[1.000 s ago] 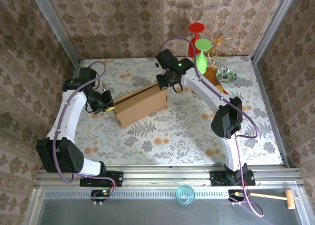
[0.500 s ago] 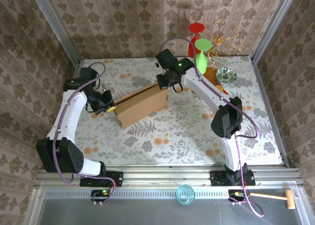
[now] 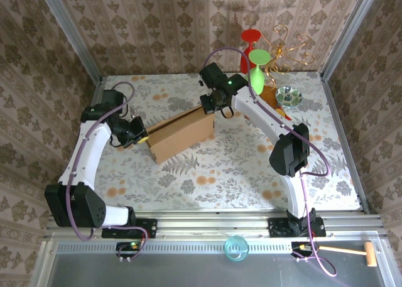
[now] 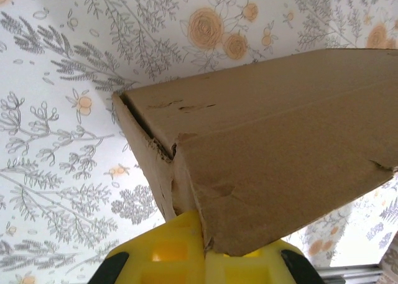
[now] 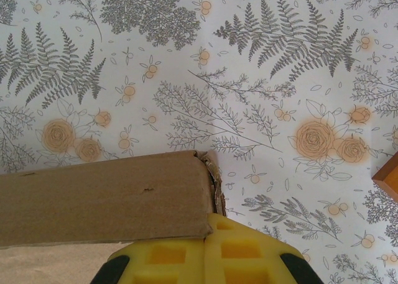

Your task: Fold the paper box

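Observation:
The paper box (image 3: 182, 135) is a light-brown cardboard box, folded up and lying slantwise mid-table. My left gripper (image 3: 139, 137) is at its near left corner. In the left wrist view the yellow fingers (image 4: 163, 251) are closed and the box's creased corner (image 4: 205, 231) runs into the seam between them. My right gripper (image 3: 211, 107) is at the far right end. There the fingertips (image 5: 245, 250) meet at the frayed end wall (image 5: 216, 194), with the box (image 5: 102, 200) stretching off to the left.
A green goblet (image 3: 258, 70), a red goblet (image 3: 249, 45), a gold wire stand (image 3: 289, 45) and a small glass bowl (image 3: 288, 97) crowd the back right corner. An orange-brown block (image 5: 389, 177) lies right of the box. Patterned walls close in the table.
The left arm's elbow has shifted slightly outward and toward the near edge while its gripper stays at the box's left corner. The box and the right arm have barely moved.

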`<action>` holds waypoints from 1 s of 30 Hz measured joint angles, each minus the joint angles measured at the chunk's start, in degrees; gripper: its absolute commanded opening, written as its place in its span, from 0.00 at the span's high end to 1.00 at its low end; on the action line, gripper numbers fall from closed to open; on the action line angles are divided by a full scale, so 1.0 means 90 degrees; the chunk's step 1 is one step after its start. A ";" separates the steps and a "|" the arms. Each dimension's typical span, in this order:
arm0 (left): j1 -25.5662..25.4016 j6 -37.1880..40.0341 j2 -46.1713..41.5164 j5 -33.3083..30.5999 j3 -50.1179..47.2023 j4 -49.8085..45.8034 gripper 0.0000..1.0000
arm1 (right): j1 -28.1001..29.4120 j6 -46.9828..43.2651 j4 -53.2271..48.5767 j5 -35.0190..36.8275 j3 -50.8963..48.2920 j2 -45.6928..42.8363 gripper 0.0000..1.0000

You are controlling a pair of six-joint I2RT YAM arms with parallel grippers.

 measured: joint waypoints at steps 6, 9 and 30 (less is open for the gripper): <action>-0.0095 0.0000 -0.0423 -0.0051 -0.0561 0.0663 1.00 | -0.0012 0.0002 0.0044 0.0053 -0.0051 0.0000 1.00; -0.0097 0.0000 -0.0522 -0.0080 -0.0714 0.0889 1.00 | -0.0012 0.0002 0.0075 0.0063 -0.0083 -0.0002 1.00; 0.0199 -0.0386 -0.0078 0.0493 -0.0211 0.0474 1.00 | -0.0036 0.0000 0.0163 0.0078 -0.0131 -0.0002 1.00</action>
